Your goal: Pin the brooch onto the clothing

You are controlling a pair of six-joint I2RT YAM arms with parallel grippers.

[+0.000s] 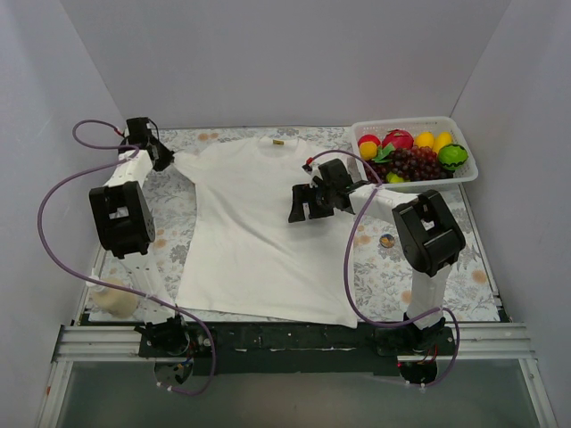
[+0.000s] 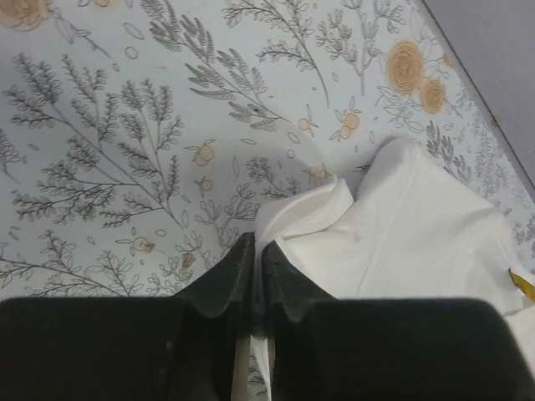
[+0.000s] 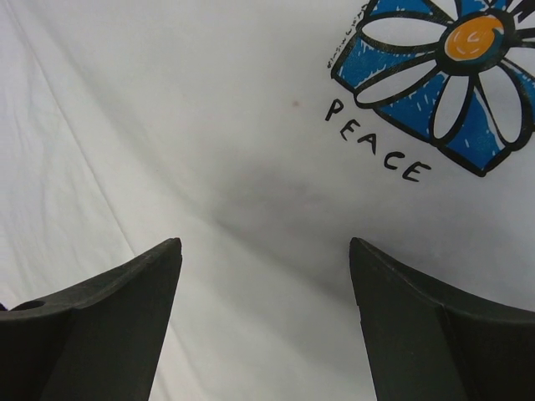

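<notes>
while spread flat over the middle of the table (image 1: 379, 276), covers most of the flowered surface as a white t-shirt (image 1: 241, 241), neck toward the far edge, hem along the near edge. at the sleeve reaching toward the far left corner, sits pinched in the left fingers (image 2: 221, 288): pressed nearly together, only a thin slit between, a fold of the white cloth caught in that slit. crumples into soft folds just beyond the tips, with bare flowered table past them. over the chest, on the half nearer the right edge, hangs above the cloth with the right fingers (image 3: 117, 326) spread wide apart, gripping nothing, plain white fabric showing between. carries a printed design just ahead of those tips and off to one side: a blue square with a white daisy and orange-yellow centre, black letters "peace" close under its lower edge. lies flat against the t-shirt. goes unseen from the top camera, covered by the right arm. in the far right corner, holds a white basket (image 1: 406, 122) of toy fruit (image 1: 415, 163), apart from the t-shirt. near the right edge, shows a small round object (image 1: 386, 241) on bare table; toward the near left corner, a pale lump (image 1: 116, 299).
</notes>
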